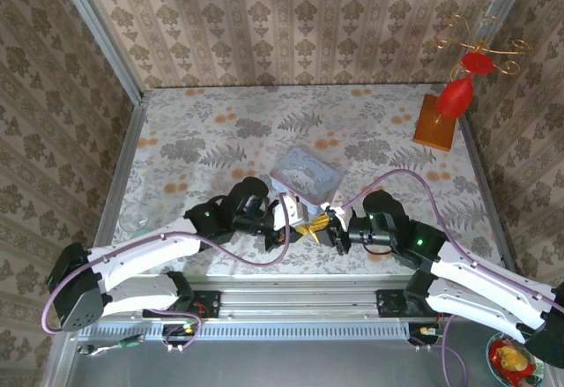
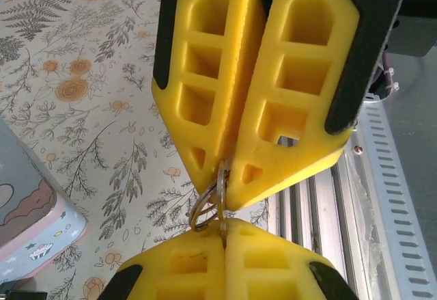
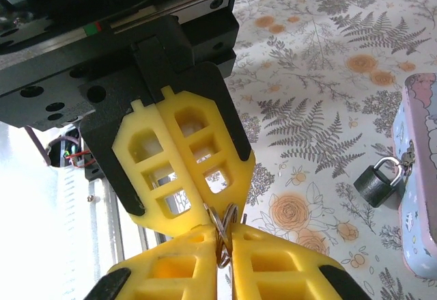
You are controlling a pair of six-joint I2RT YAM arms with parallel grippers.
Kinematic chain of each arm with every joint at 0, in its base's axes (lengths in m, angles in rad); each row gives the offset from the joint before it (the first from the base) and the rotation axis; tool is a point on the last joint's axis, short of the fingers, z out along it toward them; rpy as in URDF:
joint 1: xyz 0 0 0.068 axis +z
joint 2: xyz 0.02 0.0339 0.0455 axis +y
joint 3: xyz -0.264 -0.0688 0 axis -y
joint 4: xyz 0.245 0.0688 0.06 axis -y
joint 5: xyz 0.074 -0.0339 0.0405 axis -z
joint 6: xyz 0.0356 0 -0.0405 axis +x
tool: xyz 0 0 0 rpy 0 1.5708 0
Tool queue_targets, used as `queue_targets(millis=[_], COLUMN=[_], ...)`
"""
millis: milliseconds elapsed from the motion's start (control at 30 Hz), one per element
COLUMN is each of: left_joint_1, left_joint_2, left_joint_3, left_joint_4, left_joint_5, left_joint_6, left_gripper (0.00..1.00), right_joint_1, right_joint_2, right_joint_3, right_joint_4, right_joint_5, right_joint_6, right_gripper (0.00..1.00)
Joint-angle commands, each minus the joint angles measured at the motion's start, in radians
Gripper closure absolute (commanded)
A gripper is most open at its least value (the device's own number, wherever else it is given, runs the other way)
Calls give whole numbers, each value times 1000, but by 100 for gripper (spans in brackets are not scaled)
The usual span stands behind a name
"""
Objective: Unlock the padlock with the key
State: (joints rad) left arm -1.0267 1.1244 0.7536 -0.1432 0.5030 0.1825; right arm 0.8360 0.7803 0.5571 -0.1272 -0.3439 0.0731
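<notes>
My two grippers meet tip to tip just in front of the tin (image 1: 306, 178). Seen from the left wrist, my left gripper (image 2: 224, 242) is at the bottom, shut on a thin metal piece hanging from the key ring (image 2: 207, 208). The right gripper (image 2: 229, 177) above is slightly open around the same ring. From the right wrist, my right gripper (image 3: 225, 245) is slightly open around the crossed rings of the key ring (image 3: 224, 226). The key's blade is hidden between the yellow fingers. The small black padlock (image 3: 377, 180) hangs by its shackle from the tin's (image 3: 420, 197) clasp, behind the grippers.
A wooden block with a red ornament on a gold wire stand (image 1: 451, 105) sits at the back right. The metal base rail (image 1: 300, 303) runs along the near edge behind both arms. Patterned walls close in the table on three sides.
</notes>
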Motion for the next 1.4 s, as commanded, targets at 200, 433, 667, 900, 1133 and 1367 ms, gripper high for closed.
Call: queue_targets(millis=[200,433,667,900,1133,1367], left_joint_1=[-10,-9,-11,-3,81,160], left_joint_2=[15,20,40,-5,-204,-367], left_joint_3=[38,39,56,51,-122,-284], left_joint_4=[-57,-67,-98,-100,173,295], left_joint_5=[52,68,75,30,-132,-384], left_joint_6=[37,35,44,32,-170,-487], left_gripper=[100,100,100,95,70,53], right_joint_1=[8,14,16,14,-43,-80], right_joint_2=[11,26,30,25,-93,-129], right_joint_3=[40,45,55,63,-40,-204], right_joint_4=[-21,-32,-48,-52,55,283], right_joint_5=[46,48,51,83,264,285], right_joint_6=[-27,-27,-28,3,193,504], right_gripper=[82,84,95,100,100,100])
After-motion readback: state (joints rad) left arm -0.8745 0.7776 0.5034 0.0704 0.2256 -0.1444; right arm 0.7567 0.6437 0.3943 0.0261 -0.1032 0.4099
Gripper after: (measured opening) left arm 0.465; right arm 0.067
